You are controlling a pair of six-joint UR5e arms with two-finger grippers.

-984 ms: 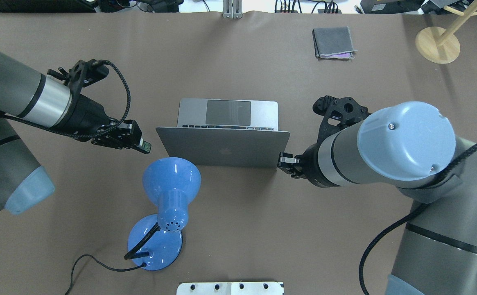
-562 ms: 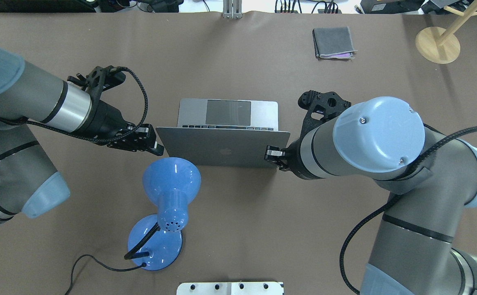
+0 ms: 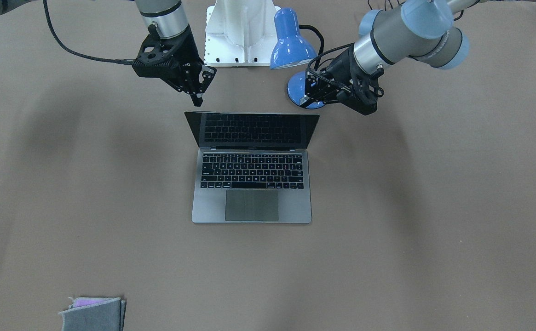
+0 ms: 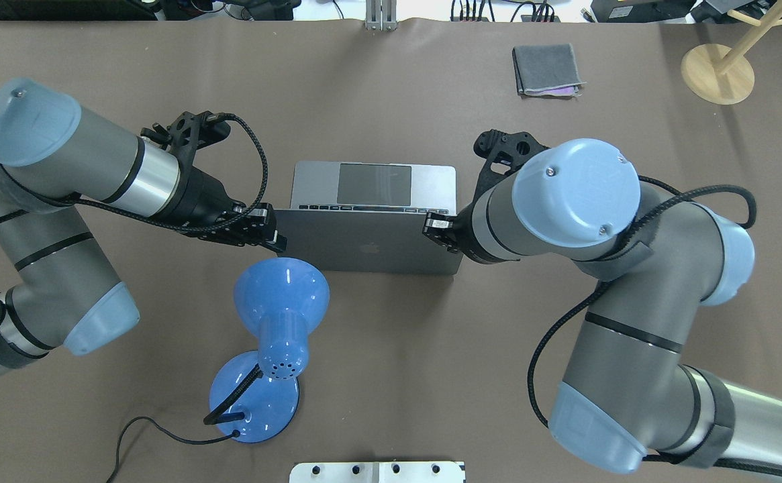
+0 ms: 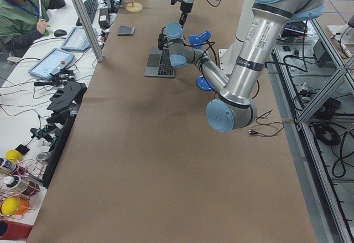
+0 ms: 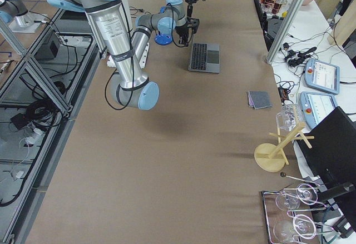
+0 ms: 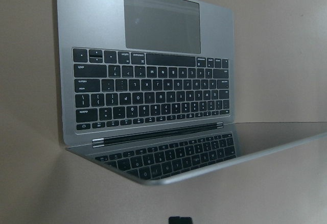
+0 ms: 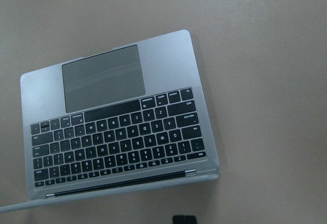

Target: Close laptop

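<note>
The space-grey laptop point(image 4: 439, 184) stands open mid-table, its lid point(image 4: 364, 248) with the apple logo leaning back toward me. In the front view its keyboard point(image 3: 251, 171) and dark screen point(image 3: 251, 128) show. My left gripper point(image 4: 273, 233) is shut, at the lid's upper left corner. My right gripper point(image 4: 435, 227) is shut, at the lid's upper right corner. In the front view both grippers sit just behind the lid's top edge, the left point(image 3: 310, 92) on that view's right, the right point(image 3: 198, 94) on its left. Both wrist views look down on the keyboard point(image 7: 153, 91) point(image 8: 117, 142).
A blue desk lamp point(image 4: 280, 295) with its black cable stands just behind the lid, close under my left gripper. A grey felt pouch point(image 4: 546, 69) lies far right. A wooden stand point(image 4: 717, 72) is at the far right corner. A white plate point(image 4: 377, 471) is at the near edge.
Both arms have swung inward. The left gripper moved right to the lid's left corner and the right gripper moved left and forward onto the lid's right corner. The laptop stays open.
</note>
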